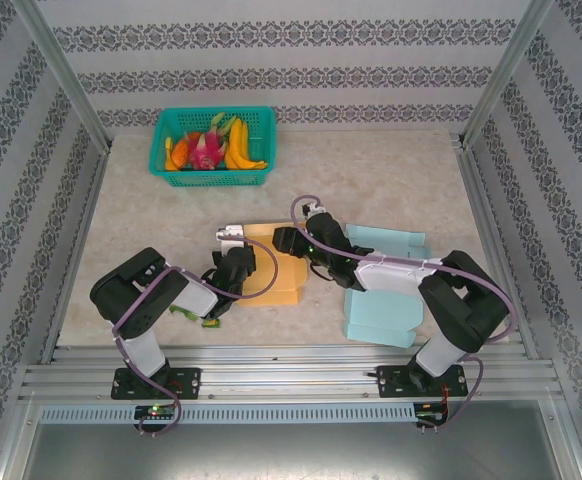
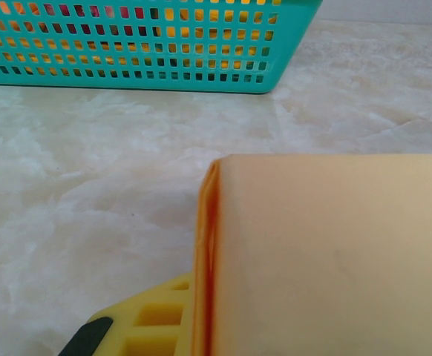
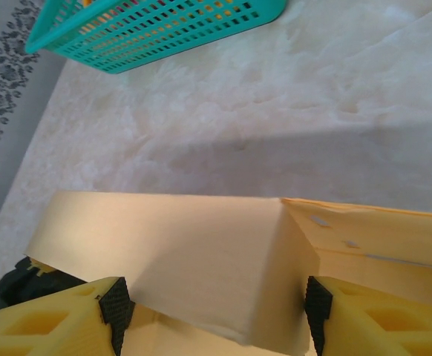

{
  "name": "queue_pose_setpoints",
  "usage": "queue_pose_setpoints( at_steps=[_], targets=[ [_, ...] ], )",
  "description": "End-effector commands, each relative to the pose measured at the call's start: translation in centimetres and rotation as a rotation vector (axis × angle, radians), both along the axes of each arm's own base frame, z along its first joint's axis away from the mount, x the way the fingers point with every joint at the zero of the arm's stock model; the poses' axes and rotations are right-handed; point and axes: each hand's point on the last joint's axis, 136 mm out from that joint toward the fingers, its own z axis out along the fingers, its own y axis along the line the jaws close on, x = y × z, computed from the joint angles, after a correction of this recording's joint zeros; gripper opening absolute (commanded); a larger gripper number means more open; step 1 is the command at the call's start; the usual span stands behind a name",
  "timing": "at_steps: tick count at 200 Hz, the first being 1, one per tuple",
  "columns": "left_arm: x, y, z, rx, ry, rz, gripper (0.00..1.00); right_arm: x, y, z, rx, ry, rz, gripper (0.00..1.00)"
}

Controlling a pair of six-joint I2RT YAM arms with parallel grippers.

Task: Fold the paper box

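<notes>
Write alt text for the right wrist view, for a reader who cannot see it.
The right gripper stands open, its two yellow fingers at the bottom corners, with a folded tan paper box between and beyond them. The box lies on a pale marbled table, and a teal basket sits at the upper left.

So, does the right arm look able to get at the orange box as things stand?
Probably yes: the right gripper is open, the orange box already sits between its jaws, and nothing is in the way.
</notes>
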Motion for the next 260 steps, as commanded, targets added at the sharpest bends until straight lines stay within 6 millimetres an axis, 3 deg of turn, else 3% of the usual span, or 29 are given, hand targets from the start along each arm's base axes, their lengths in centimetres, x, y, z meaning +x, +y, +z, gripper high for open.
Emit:
queue_pose_setpoints(
  at_steps=[1,33,72,93,133,169,236,260],
  targets=[
    [0.2,-0.9,1.0,-0.043,-0.018,-0.014,0.00,-0.1,3.3,2.4,0.126,-0.026,0.086,0.66],
    [0.3,-1.1,0.7,-0.045,-0.014,-0.021,0.00,-0.6,5.3,4.0,0.209,-0.067,0.155,0.65],
    [0.3,-1.1,0.6,-0.045,-0.011,-0.017,0.00,-0.5,3.8,3.8,0.163,-0.135,0.119,0.65],
    [0.3,-0.8,0.5,-0.044,-0.010,-0.007,0.00,-1.0,3.2,2.7,0.091,-0.161,0.147,0.66],
    [0.3,-0.9,0.3,-0.066,-0.005,-0.010,0.00,-1.2,0.0,-0.8,-0.023,-0.191,0.134,0.66],
    [0.5,-1.3,0.3,-0.072,0.005,-0.021,0.00,-0.8,-1.4,-2.4,-0.121,-0.234,0.180,0.67],
    [0.1,-1.0,0.2,-0.063,0.011,-0.025,0.00,1.9,-7.1,-4.4,-0.225,-0.193,-0.027,0.68],
    [0.0,-0.9,0.6,-0.059,0.006,-0.025,0.00,2.2,-8.2,-5.7,-0.228,-0.144,-0.069,0.68]
  ],
)
